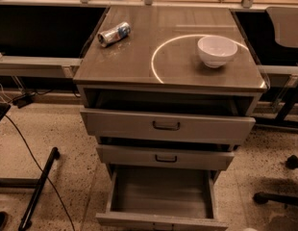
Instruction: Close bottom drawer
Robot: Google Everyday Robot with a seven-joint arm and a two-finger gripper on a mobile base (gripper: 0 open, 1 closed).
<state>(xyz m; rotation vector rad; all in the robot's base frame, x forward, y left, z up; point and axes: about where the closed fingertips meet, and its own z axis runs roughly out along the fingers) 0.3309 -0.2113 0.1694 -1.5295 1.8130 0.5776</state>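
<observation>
The bottom drawer (161, 192) of the grey-beige cabinet is pulled far out, and its plain grey interior is empty. Its front panel (158, 221) lies along the bottom edge of the camera view, and its handle is cut off there. The middle drawer (166, 157) and the top drawer (168, 125) above it are each pulled out a little. My gripper is out of view, below the bottom right edge of the picture.
A crushed can (114, 33) and a white bowl (217, 50) sit on the cabinet top (139, 64). A black stand leg and cable (38, 186) lie on the floor at the left. Chair wheels (279, 196) stand at the right. Dark desks flank the cabinet.
</observation>
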